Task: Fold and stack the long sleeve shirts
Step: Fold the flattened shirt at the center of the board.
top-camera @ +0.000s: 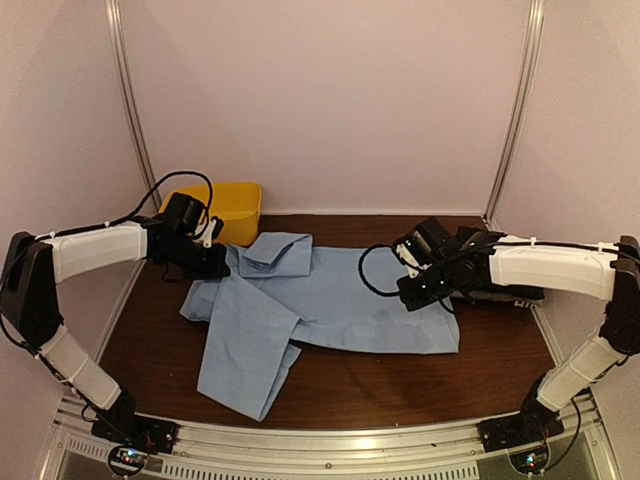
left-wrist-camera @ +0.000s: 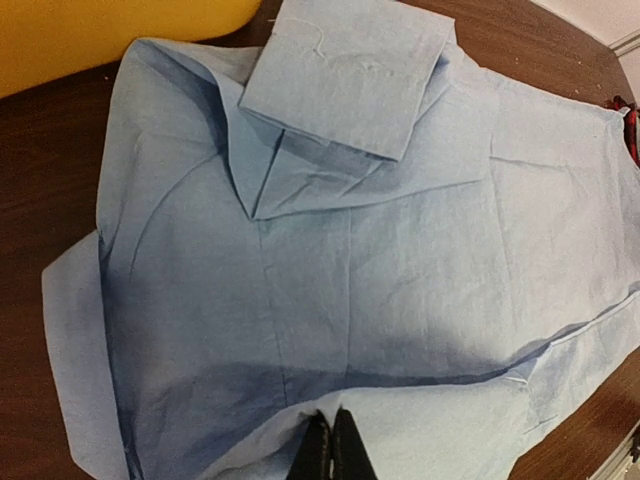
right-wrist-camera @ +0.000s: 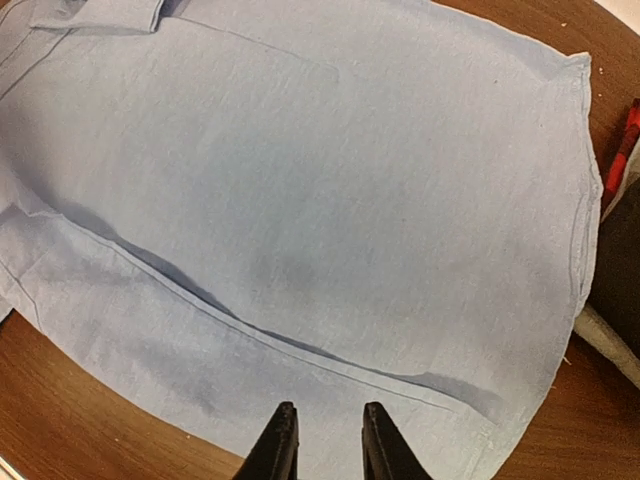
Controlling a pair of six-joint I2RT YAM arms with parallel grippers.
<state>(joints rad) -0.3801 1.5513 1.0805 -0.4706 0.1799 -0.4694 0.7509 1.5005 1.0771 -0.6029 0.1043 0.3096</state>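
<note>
Since the light blue shirt (top-camera: 340, 300) is thin woven cloth, it should handle light and limp, and any lifted edge will likely sag and drag the rest along the brown table (top-camera: 400, 385). It lies spread across the table's middle, collar end toward the yellow bin (top-camera: 235, 205), one sleeve (top-camera: 245, 360) trailing toward the near edge. The left gripper (left-wrist-camera: 331, 450) hovers at the shoulder end, fingers closed together; whether cloth is nipped between them I cannot tell. The right gripper (right-wrist-camera: 328, 440) hovers by the hem end, fingers narrowly parted, holding nothing. Doubled seams, hem corners and shoulders look the surest holds.
</note>
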